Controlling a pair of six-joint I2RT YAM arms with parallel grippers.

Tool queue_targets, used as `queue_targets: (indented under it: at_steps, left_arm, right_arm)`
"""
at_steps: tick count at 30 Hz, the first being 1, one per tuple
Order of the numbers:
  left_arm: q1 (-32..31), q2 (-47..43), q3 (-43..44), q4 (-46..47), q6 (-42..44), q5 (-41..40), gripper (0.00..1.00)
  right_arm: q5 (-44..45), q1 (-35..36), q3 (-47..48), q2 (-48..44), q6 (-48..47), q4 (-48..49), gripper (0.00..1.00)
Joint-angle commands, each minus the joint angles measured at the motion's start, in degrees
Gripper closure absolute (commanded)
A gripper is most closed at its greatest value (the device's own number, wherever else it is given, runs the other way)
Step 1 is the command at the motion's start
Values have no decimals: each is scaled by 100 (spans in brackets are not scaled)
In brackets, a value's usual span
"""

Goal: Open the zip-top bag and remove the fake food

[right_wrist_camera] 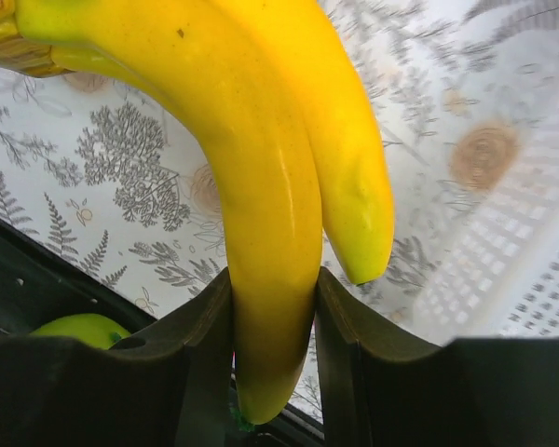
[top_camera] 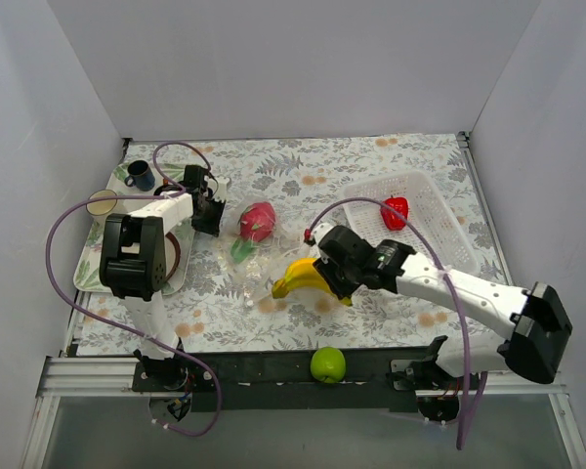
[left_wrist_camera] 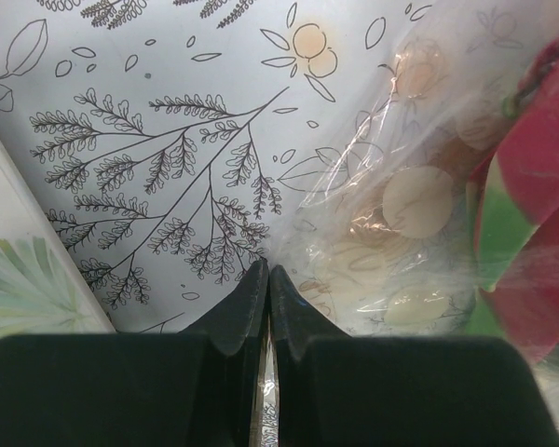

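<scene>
The right gripper pinches the yellow banana across its lower end, one finger on each side. The fruit curves up and away beyond the fingertips in the right wrist view, clear of the surface. That grip looks chosen to carry it. The white basket lies just off this gripper's far right side and already holds the red pepper, so it is probably the drop spot. The green apple rests behind and below this gripper, on the dark rail by the arm bases.

The left gripper has its fingers pressed together, tips low over the surface. The crinkled edge of the zip-top bag runs right up to them from the right. I cannot tell whether any film is caught between them. Judging by its position, it is there to anchor the pouch while food comes out. Ahead and to its right, the pink-red fruit and a small green piece lie in or on the plastic, apparently yet to be removed.
</scene>
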Motion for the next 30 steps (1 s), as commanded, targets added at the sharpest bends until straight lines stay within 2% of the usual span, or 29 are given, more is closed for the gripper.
queue_targets:
  at_steps: [1,3,7,11,14,19,20,21,23,24,28,30]
  left_arm:
    - [2,-124,-10,-140,-24,62,100]
    - [-7,-72,60,-210,-68,141,100]
    - [-16,-115,78,-263,-77,220,100]
    - [-24,-221,17,-324,-42,299,100]
    - [-42,-300,-28,-351,-7,317,100]
    - [-95,-300,16,-369,29,335,100]
    - [-103,-291,16,-369,11,335,100]
    - [-121,-291,34,-377,11,343,100]
    - [-139,-300,25,-377,-6,361,100]
    - [-156,-309,16,-369,-7,361,100]
    - [-156,-318,-27,-377,11,335,100]
    - [-156,-300,-28,-368,20,335,100]
  right_arm:
    - [830,-446,1057,-733,-35,-389,85]
    - [1242,-903,1400,-804,-106,-364,99]
    - [1428,-1808,1402,-727,-150,14,99]
    - [1683,-2730,998,-559,43,364,99]
    - [1700,-3136,620,-620,193,620,99]
    - [1727,-3366,540,-419,184,525,99]
    - [1788,-3374,627,-349,193,437,93]
    - [1797,-3375,672,-287,193,349,60]
    - [1850,-3375,873,-199,254,42,30]
    - [1902,-3375,918,-251,246,-20,2]
    - [1851,-3287,989,-716,-8,31,2]
    - [1220,-2963,936,-1110,-358,181,2]
